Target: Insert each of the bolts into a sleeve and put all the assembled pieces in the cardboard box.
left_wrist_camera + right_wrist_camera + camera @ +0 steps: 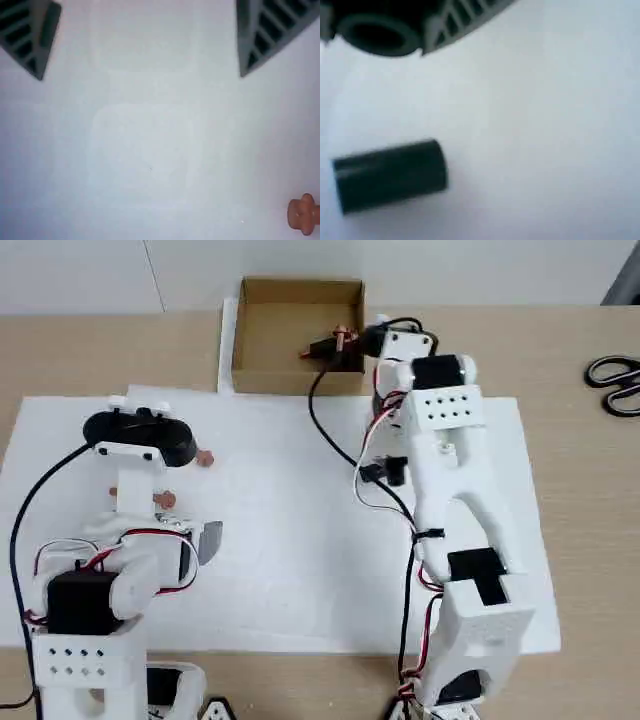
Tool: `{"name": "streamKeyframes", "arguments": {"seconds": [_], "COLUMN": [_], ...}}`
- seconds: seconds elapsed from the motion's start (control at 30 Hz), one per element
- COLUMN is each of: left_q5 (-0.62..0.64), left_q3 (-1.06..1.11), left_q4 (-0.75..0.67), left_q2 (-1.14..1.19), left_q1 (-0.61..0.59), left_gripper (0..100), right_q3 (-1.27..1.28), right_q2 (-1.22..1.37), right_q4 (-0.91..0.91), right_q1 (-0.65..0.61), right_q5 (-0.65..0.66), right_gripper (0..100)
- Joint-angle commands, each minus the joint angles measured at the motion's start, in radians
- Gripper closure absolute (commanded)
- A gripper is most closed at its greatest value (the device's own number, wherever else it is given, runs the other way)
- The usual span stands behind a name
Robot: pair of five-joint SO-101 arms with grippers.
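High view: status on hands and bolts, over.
Left hand open, empty, above white sheet. Right hand above white sheet too. Two bolts loose on sheet near left arm.

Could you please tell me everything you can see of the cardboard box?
The cardboard box is brown, square and open-topped, walls upright. It stands on the wooden table at the far edge of the white sheet. Two dark pieces with reddish parts show inside by its right wall, next to an arm.

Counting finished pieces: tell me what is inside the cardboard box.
The cardboard box holds what looks like two black sleeves with copper bolts in them, by one wall. An arm covers that side; anything beneath is hidden.
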Motion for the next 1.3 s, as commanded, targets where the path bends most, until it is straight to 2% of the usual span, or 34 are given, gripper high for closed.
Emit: {"name": "streamKeyframes", "arguments": {"seconds": [0.0,0.1,0.3,0.6,0.8,0.97,1.27], "left_q5": [-0.003,-0.003,-0.003,-0.003,-0.003,-0.003,-0.002], "left_q3": [-0.010,-0.005,-0.005,-0.005,-0.004,-0.004,-0.035], "left_q4": [-0.017,-0.017,-0.012,-0.011,-0.011,-0.011,-0.014], "left_q2": [-0.009,-0.009,-0.009,-0.009,-0.009,-0.009,-0.003], "left_q1": [-0.005,-0.005,-0.005,-0.005,-0.005,-0.005,-0.005], "left_gripper": [76,76,76,76,76,76,76], "right_q3": [0.040,0.060,0.060,0.060,0.060,0.060,0.055], "right_q2": [0.021,0.079,0.208,0.245,0.252,0.254,0.205], "right_q4": [0.004,-0.008,-0.024,0.007,0.013,0.001,0.024], "right_q1": [0.008,0.007,0.001,-0.008,-0.005,-0.008,0.001], "right_q5": [0.071,0.084,0.091,0.109,0.114,0.184,0.203], "right_gripper": [99.1,98.4,87.4,83.8,84.6,99.8,99.5]}}
